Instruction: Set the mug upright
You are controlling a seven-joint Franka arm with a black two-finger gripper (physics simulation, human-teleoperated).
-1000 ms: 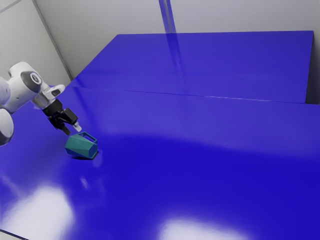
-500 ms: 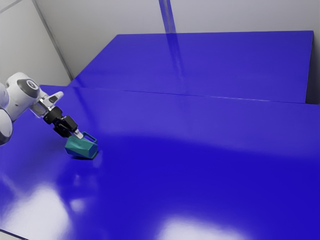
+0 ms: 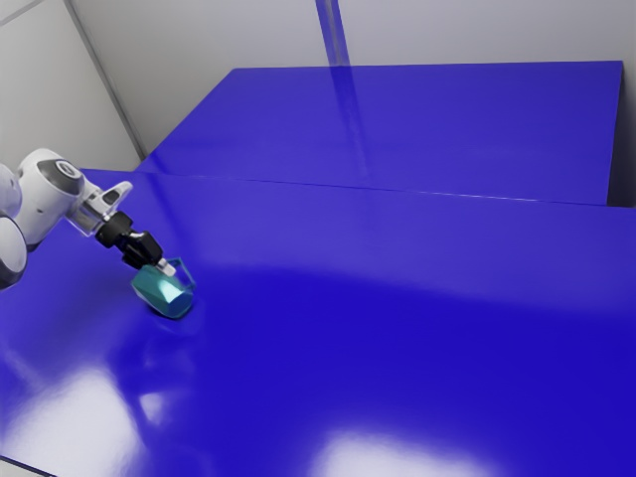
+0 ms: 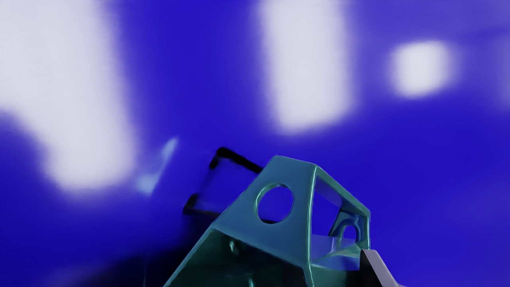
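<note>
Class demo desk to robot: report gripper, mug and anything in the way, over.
Gripper at the mug, grip unconfirmed. Mug tilted, not upright. Table close beneath, might catch its lower edge in turning.

The rounded white arm bears a grey joint cap.

Indoors, kind of place unclear: pale walls and a glossy blue table.

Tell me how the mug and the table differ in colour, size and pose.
Colour: the mug is teal; the table is deep blue.
Size: the mug is small, while the table is broad.
Pose: the mug is tipped, while the table lies flat.
Both look glossy.
</note>
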